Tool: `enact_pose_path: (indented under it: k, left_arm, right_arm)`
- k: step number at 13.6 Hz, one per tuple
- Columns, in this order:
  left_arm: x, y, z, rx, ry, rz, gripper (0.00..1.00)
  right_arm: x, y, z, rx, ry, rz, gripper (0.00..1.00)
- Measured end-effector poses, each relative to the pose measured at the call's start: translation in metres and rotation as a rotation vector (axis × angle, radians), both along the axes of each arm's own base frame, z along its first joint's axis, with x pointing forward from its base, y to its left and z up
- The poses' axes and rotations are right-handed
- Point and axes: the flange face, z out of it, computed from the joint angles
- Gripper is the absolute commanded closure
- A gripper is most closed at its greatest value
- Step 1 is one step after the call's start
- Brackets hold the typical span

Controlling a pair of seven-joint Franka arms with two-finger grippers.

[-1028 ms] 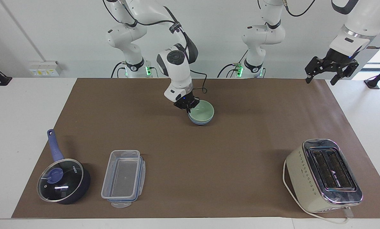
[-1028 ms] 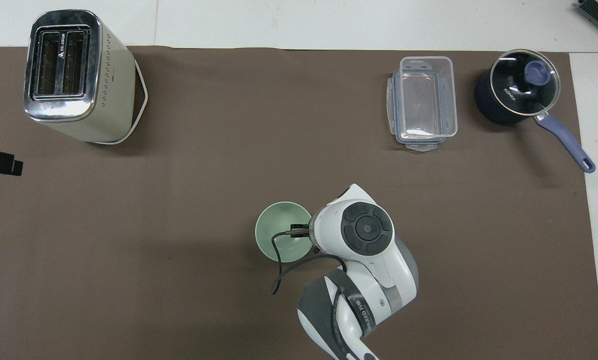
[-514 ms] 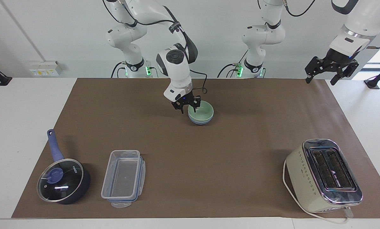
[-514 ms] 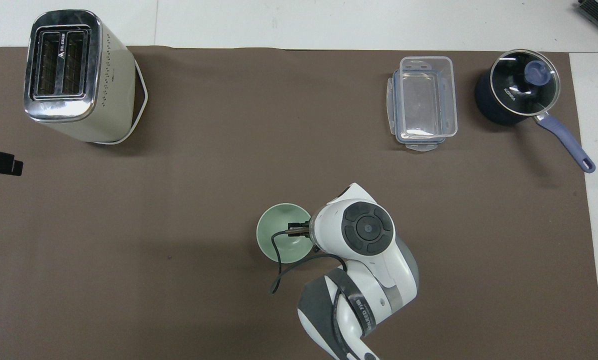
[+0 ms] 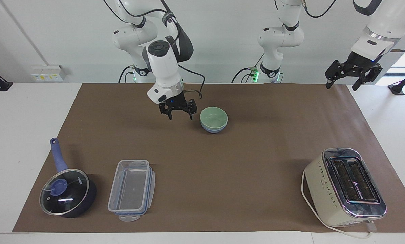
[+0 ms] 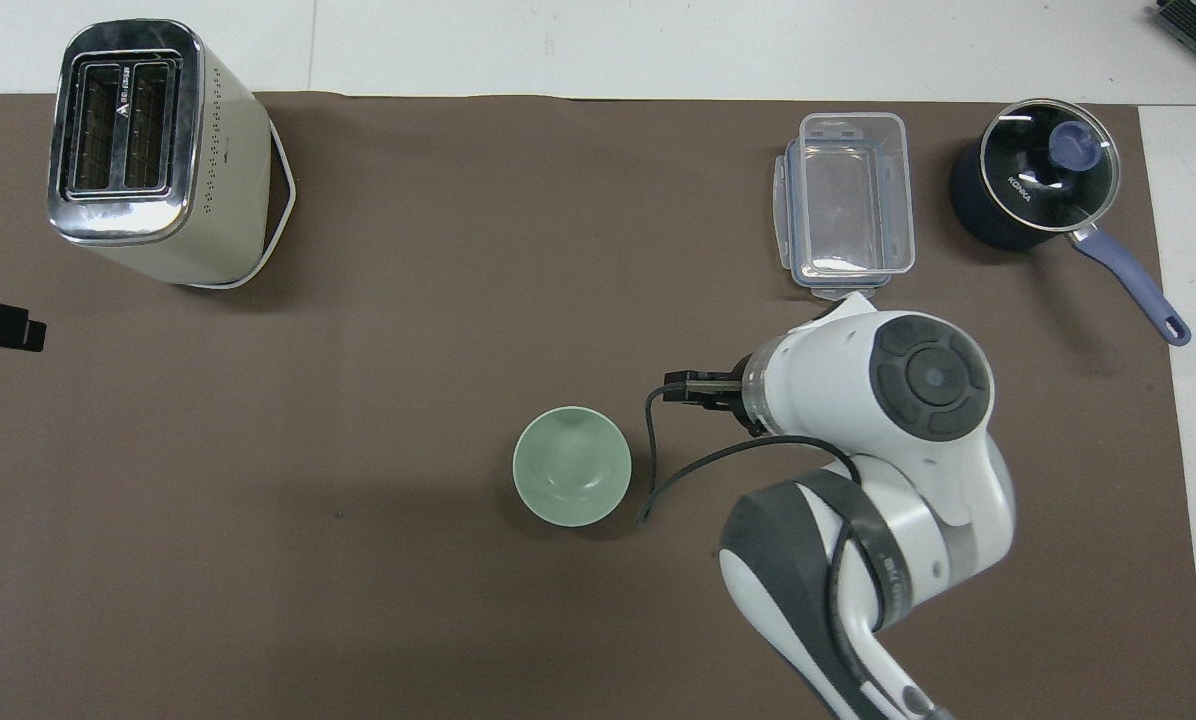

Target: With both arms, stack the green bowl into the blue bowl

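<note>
The green bowl (image 5: pixel 213 117) sits nested inside the blue bowl (image 5: pixel 214 128) on the brown mat, in its middle and nearer to the robots. In the overhead view only the green bowl (image 6: pixel 570 465) shows; the blue bowl is hidden under it. My right gripper (image 5: pixel 180 116) is open and empty, raised over the mat beside the bowls toward the right arm's end, apart from them. In the overhead view its black fingers show beside the right arm's wrist (image 6: pixel 883 385). My left gripper (image 5: pixel 341 86) waits open and empty, high over the mat's edge at the left arm's end.
A cream toaster (image 5: pixel 344 186) stands far from the robots at the left arm's end. A clear plastic container (image 5: pixel 131 189) and a dark blue lidded saucepan (image 5: pixel 68 193) sit far from the robots toward the right arm's end.
My right gripper let go of the green bowl's rim, opened, rose and moved away toward the right arm's end. The bowls stay stacked. The left arm has not moved.
</note>
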Motion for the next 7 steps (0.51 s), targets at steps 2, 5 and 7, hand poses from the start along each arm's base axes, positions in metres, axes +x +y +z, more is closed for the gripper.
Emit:
enact_pose_path:
  k: [2, 5, 7]
  left_arm:
    - [0.0, 0.0, 0.0, 0.0, 0.0, 0.0, 0.0]
    - [0.0, 0.0, 0.0, 0.0, 0.0, 0.0, 0.0]
    - [0.0, 0.0, 0.0, 0.0, 0.0, 0.0, 0.0]
  right_arm:
    - [0.001, -0.035, 0.027, -0.009, 0.023, -0.008, 0.0]
    - [0.0, -0.095, 0.066, -0.026, 0.034, -0.015, 0.0]
    - [-0.001, -0.138, 0.094, -0.055, 0.044, 0.0, 0.0]
